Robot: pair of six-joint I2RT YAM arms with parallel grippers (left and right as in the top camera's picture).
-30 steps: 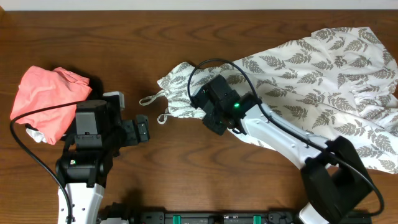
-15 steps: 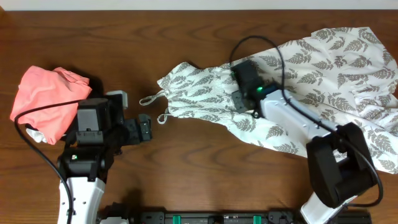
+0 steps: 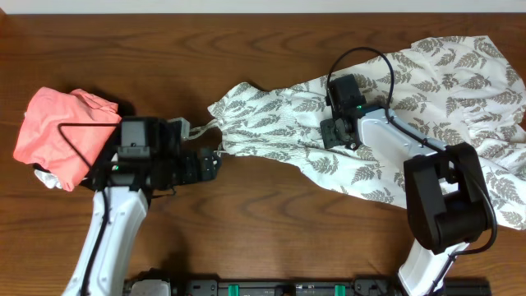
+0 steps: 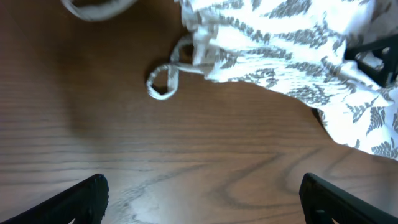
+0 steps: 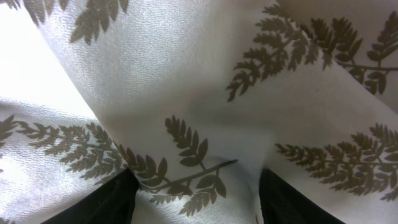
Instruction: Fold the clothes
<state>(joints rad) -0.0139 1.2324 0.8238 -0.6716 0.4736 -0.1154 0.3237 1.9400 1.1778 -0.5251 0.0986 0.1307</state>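
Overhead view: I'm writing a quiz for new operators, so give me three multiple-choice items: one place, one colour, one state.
1. Where on the table is the pink garment? A right end; B left end; C centre.
2. What colour are the leaves printed on the dress? A green; B blue; C grey.
3. How is the left pincer? A open over bare wood; B shut on a strap; C shut on the pink garment.
Answers: B, it lies bunched at the left end; C, grey ferns on white; A, its jaws stand wide apart with only wood between.

The clothes [image 3: 460, 82] run off the overhead view's right edge.
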